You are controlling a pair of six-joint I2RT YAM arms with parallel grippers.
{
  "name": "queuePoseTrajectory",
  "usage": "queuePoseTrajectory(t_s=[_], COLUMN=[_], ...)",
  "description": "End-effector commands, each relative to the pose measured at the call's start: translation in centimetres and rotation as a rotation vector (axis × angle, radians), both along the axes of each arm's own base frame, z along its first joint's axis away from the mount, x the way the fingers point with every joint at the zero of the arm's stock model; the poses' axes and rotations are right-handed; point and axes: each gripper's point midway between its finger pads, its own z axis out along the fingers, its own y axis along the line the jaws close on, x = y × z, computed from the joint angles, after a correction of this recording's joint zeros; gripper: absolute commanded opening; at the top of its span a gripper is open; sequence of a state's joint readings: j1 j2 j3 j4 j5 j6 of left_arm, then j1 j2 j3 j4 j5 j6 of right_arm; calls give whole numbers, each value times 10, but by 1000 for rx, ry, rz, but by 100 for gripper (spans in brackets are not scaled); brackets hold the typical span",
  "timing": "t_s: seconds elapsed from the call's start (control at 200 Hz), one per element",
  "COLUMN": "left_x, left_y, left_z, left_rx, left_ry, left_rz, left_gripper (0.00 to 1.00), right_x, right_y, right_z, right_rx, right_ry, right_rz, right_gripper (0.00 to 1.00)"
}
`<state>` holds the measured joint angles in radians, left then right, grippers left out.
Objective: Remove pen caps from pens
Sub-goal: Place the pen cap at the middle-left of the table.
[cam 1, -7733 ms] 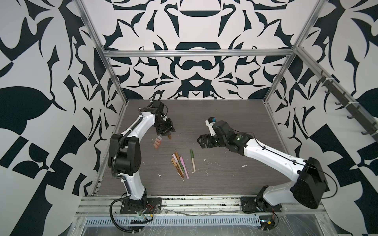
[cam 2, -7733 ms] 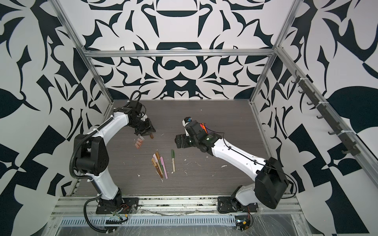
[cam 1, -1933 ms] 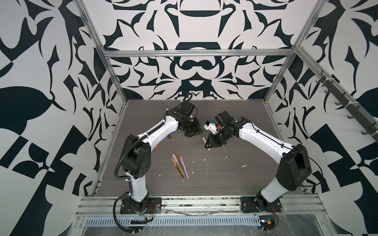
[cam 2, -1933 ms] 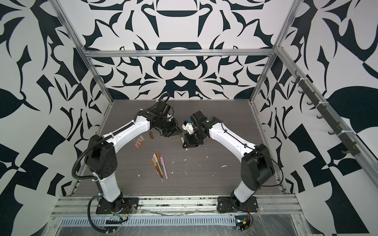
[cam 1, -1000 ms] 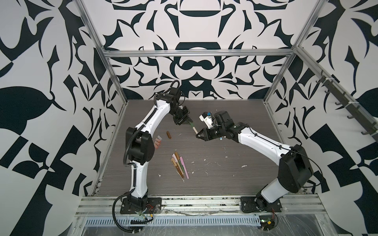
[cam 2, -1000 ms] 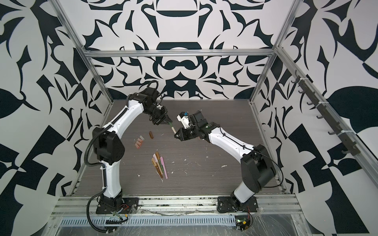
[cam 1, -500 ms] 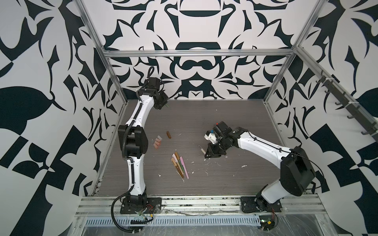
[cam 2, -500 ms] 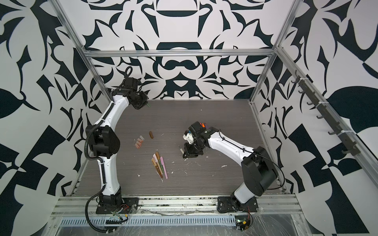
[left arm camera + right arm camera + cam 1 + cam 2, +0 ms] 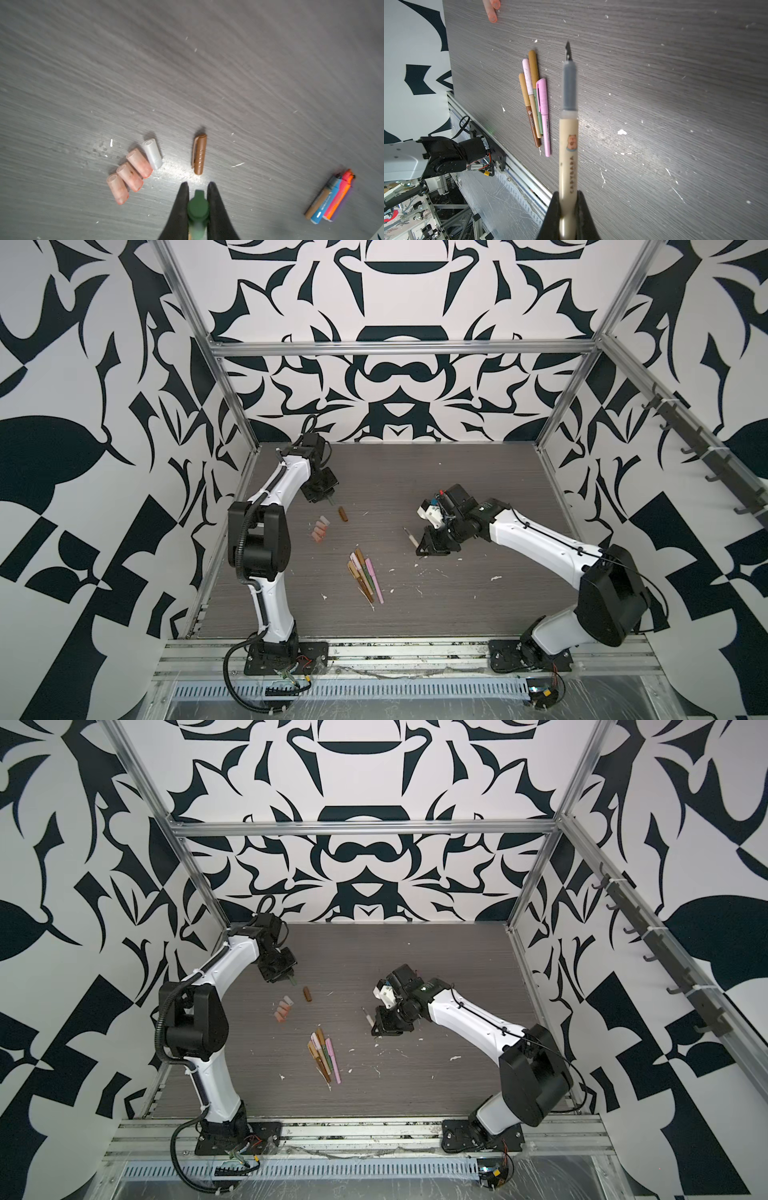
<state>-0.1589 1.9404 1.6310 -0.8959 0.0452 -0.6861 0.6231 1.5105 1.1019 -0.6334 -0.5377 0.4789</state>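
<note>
1. Nearest, in the lower centre of both top views, the pen bundle (image 9: 365,576) lies on the bench (image 9: 457,472), unmoved since half a second ago. The right wrist view shows tan, pink, brown and green barrels, and the pink one wears a clipped cap. The left wrist view catches a blurred bundle at its right edge that reads blue, orange and pink.
2. Right of centre, the right gripper (image 9: 417,549) is clamped on the tail of the uncapped pen (image 9: 410,538), low over the bench. It is slightly farther back than half a second ago. Only the right wrist view shows the pen's cream barrel, grey grip and bare dark nib.
3. Left of centre, four pale caps (image 9: 320,529) lie side by side, with the brown cap (image 9: 343,514) near them but apart. The left wrist view separates them into three pinkish and one whitish.
4. Farthest, in the upper left of the bench, the left gripper (image 9: 328,495) is closed on the green cap (image 9: 197,205). It has dropped from the back corner to just behind the brown cap. The top views show that cap only as a dark speck.
</note>
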Motion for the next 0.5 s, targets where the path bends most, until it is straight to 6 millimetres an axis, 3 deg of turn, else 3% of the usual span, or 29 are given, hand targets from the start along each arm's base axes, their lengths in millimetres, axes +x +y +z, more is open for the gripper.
queuePoseTrajectory(t_s=[0.0,0.495], left_x=[-7,-6], left_y=[-10,-6], left_z=[-12,-53], left_rx=[-50,30], left_ry=[41,119], left_rz=[-17,-90], left_gripper=[0,1], right_x=[1,1], right_y=[3,-5], right_z=[8,19], right_rx=[31,11], right_ry=[-16,-48], right_rz=[-6,1], right_gripper=[0,0])
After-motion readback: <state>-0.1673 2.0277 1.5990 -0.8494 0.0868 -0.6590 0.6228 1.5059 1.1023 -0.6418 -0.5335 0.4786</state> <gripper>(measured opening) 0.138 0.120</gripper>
